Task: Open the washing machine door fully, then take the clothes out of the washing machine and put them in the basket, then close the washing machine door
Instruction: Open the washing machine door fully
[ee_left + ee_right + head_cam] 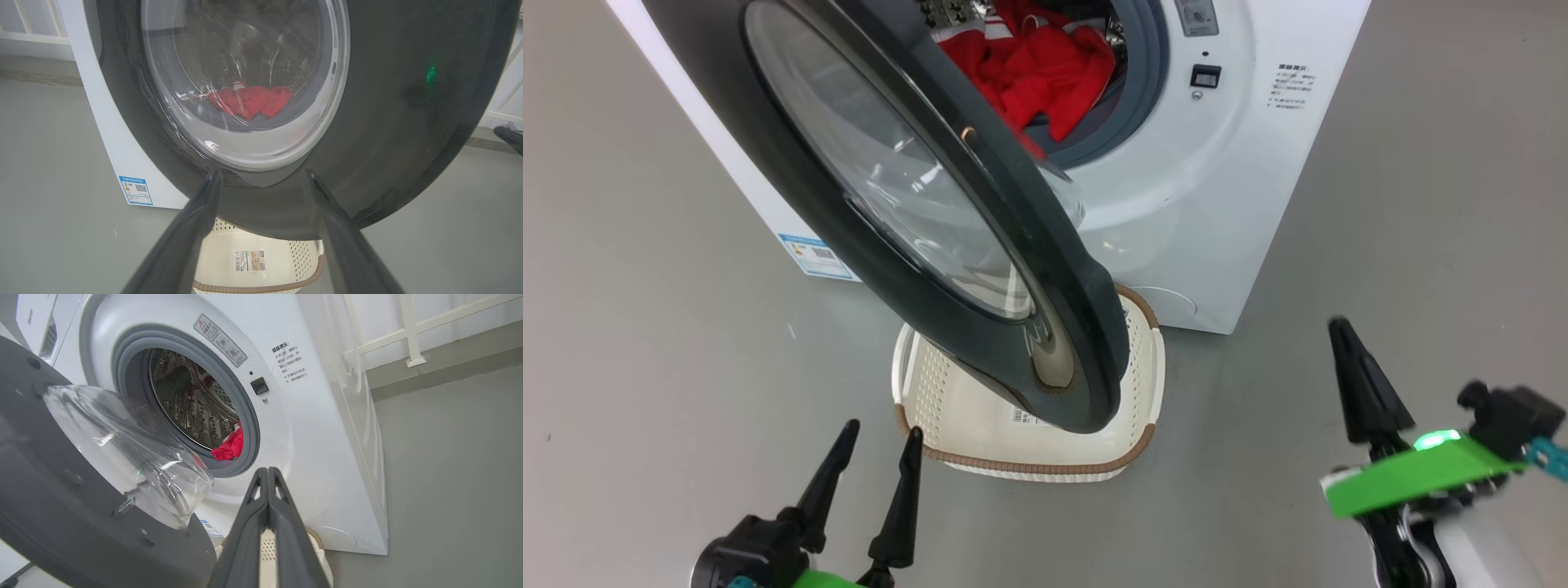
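A plain grey floor, smooth and faintly glossy, carries everything here. The washing machine stands flat on it, a white box whose lower corner bears a small blue label just above the floor line. Just in front of the machine's base sits the basket, upright on its bottom, its far rim close against the machine's front (whether the two touch cannot be told). A paper label lies on the basket's inner bottom. A small pale fleck marks the floor to the left of the basket. In the right wrist view the floor runs back to a low raised strip that carries a white railing.
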`<state>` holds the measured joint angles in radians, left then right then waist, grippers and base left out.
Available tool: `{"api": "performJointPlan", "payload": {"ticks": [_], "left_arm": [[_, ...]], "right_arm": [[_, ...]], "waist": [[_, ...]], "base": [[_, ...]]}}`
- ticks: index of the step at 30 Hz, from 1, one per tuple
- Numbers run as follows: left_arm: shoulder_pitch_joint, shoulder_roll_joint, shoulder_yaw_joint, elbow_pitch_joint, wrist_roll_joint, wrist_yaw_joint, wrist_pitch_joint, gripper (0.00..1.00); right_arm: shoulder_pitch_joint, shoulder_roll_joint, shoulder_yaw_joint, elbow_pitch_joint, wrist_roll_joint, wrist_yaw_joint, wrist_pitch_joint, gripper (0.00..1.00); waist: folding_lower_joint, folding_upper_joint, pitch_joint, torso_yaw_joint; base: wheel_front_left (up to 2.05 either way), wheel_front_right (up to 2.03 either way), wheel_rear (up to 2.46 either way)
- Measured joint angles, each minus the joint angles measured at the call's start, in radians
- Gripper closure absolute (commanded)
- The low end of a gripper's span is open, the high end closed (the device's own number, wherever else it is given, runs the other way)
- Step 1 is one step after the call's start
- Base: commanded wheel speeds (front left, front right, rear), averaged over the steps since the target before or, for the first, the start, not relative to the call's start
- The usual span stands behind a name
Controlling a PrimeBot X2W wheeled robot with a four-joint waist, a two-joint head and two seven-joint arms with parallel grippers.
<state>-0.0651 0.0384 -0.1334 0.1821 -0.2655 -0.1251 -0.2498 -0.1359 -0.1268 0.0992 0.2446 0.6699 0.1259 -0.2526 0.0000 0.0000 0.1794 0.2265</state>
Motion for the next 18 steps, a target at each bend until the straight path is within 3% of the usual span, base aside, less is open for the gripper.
{"api": "performJointPlan", "payload": {"ticks": [9,11,18], "left_arm": [[0.000,0.000,-0.008,0.003,-0.006,0.000,0.000,0.00],[0.000,0.000,-0.010,0.003,-0.011,0.000,0.000,0.00],[-0.001,0.000,-0.030,0.007,-0.022,0.000,0.000,0.00]], "right_arm": [[-0.181,-0.072,0.246,0.001,0.382,0.000,0.008,1.00],[-0.236,-0.106,0.311,-0.016,0.554,0.000,0.071,1.00],[-0.325,-0.165,0.347,-0.041,0.884,0.000,0.317,1.00]], "waist": [[0.0000,0.0000,0.002,0.017],[0.0000,0.0000,0.004,0.025],[0.0000,0.0000,0.011,0.046]], "base": [[0.00,0.00,0.00],[0.00,0.00,0.00],[0.00,0.00,0.00]]}}
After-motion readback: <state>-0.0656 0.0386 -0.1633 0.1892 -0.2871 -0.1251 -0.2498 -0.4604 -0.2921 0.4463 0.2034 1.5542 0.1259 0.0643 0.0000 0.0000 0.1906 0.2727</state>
